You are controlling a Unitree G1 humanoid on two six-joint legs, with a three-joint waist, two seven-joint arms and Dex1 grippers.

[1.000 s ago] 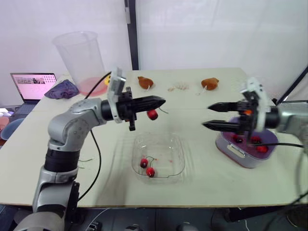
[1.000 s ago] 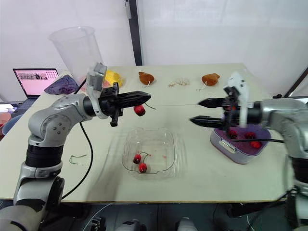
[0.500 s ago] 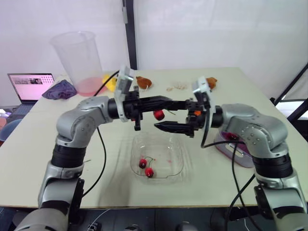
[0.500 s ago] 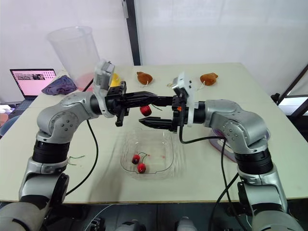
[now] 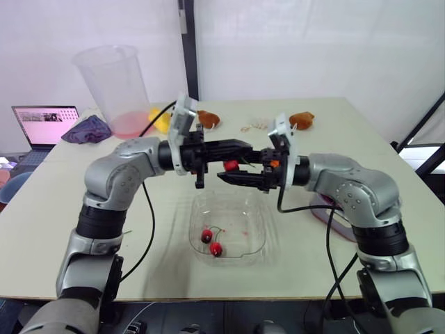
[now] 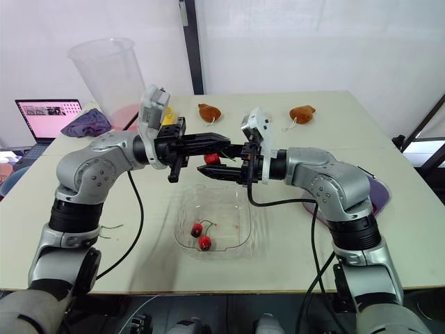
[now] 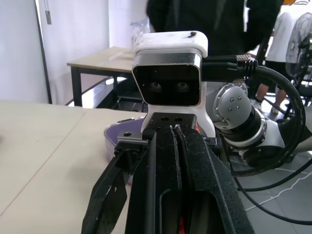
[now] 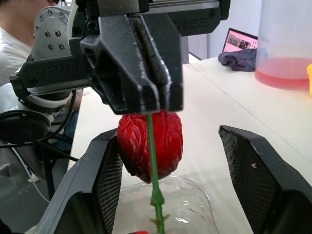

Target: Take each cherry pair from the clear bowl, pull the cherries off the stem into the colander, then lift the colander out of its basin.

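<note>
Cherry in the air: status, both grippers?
Left gripper shut on stem, cherry hanging below. Right gripper open, fingers flanking cherry, not yet closed. One pair in bowl. Nothing seen in the way.

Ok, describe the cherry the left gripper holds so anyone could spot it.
On the table sits a clear bowl; above it the shut left gripper points at the open right gripper. The cherry hangs by its stem from the left gripper; the other two cherries lie in the bowl.
</note>
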